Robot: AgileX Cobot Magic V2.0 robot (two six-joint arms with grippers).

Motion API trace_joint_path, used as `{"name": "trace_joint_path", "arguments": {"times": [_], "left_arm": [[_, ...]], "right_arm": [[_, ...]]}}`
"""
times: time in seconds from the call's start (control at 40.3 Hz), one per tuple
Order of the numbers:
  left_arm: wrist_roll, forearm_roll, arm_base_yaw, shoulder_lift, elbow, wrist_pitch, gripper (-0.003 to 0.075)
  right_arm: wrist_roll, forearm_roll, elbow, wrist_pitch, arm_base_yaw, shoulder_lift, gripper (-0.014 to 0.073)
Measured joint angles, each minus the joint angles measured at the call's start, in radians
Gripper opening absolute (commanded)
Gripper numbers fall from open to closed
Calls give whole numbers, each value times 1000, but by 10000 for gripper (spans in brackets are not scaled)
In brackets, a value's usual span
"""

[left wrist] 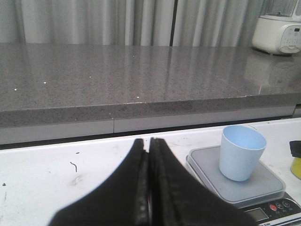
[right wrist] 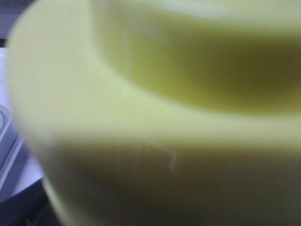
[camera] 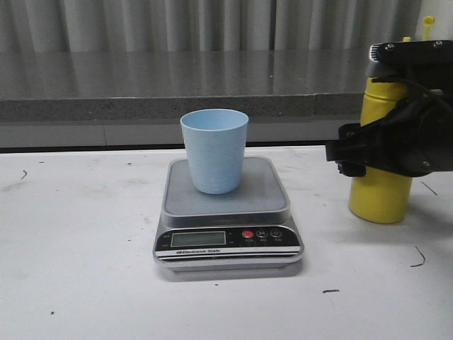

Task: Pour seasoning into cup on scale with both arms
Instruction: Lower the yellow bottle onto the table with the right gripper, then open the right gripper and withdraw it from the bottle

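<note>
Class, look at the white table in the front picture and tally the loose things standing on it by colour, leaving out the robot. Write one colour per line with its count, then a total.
Pale blue: 1, the cup
Silver and grey: 1, the kitchen scale under the cup
Yellow: 1, the squeeze bottle at the right
Total: 3

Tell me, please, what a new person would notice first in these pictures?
First, the pale blue cup, upright on the silver scale mid-table. Then the yellow bottle standing right of the scale, with the black right gripper around its middle. The left gripper is closed, left of the scale.
</note>
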Motion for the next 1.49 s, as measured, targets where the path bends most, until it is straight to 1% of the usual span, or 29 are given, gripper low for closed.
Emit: {"name": "trace_joint_path", "arguments": {"times": [0.323, 0.62, 0.968, 1.241, 1.489], "left_arm": [[0, 0, 0, 0, 0, 0, -20], [0, 0, 0, 0, 0, 0, -20], [0, 0, 0, 0, 0, 0, -20], [0, 0, 0, 0, 0, 0, -20], [0, 0, 0, 0, 0, 0, -20]], "right_arm": [[0, 4, 9, -35, 0, 0, 617], [0, -10, 21, -35, 0, -2, 615], [0, -14, 23, -17, 0, -86, 615], [0, -16, 92, -9, 0, -150, 615], [0, -23, 179, -7, 0, -253, 615]]}}
